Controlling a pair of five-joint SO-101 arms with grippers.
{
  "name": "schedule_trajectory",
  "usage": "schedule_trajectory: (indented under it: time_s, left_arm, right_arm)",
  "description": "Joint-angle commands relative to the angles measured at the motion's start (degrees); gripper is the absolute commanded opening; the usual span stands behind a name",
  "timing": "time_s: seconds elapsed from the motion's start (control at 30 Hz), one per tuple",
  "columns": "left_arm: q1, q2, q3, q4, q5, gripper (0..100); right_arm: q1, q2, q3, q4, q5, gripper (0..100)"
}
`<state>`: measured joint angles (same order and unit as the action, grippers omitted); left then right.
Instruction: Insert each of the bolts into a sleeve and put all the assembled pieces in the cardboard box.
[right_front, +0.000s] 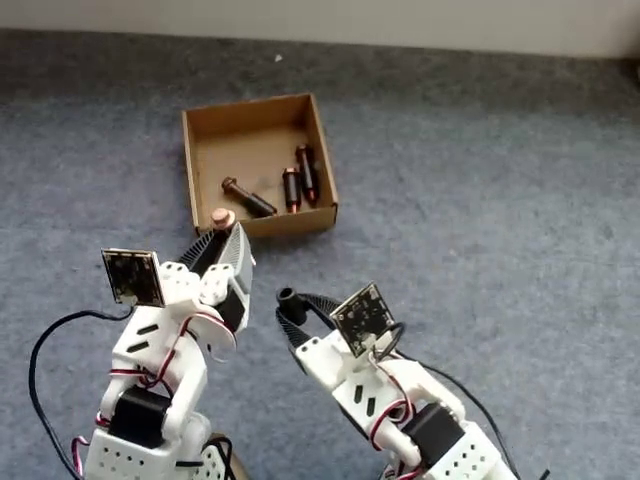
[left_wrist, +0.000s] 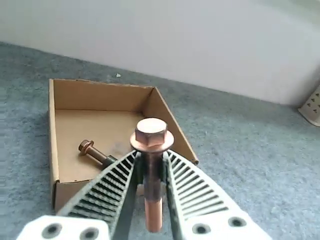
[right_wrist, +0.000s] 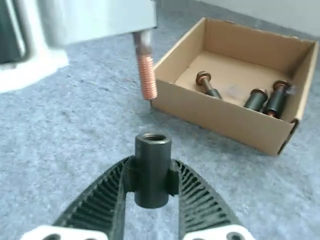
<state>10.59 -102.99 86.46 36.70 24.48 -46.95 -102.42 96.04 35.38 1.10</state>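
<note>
Left fingers (left_wrist: 112, 186) clench a bolt (left_wrist: 152, 150) mid-shank; right fingers (right_wrist: 102, 195) grip a sleeve (right_wrist: 152, 167) by its waist. We judge both stiff, slick, heavy metal.

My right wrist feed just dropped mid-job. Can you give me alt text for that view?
The right gripper holds a dark sleeve upright, open end up, over grey carpet. Beyond it, a copper bolt hangs thread-down from the left gripper. Behind sits the box, holding three assembled pieces.

Grey carpeted table (right_front: 480, 200) — open cardboard box (right_front: 196, 178) resting on it
</note>
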Motion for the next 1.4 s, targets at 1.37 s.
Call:
schedule_trajectory:
  time_s: [1.37]
  left_arm:
    - [12.9,-0.9,-13.6,15.9,-0.4,1]
  right_arm:
    - [-1.9,-2.9,6.2,-0.4,7.3,0.5]
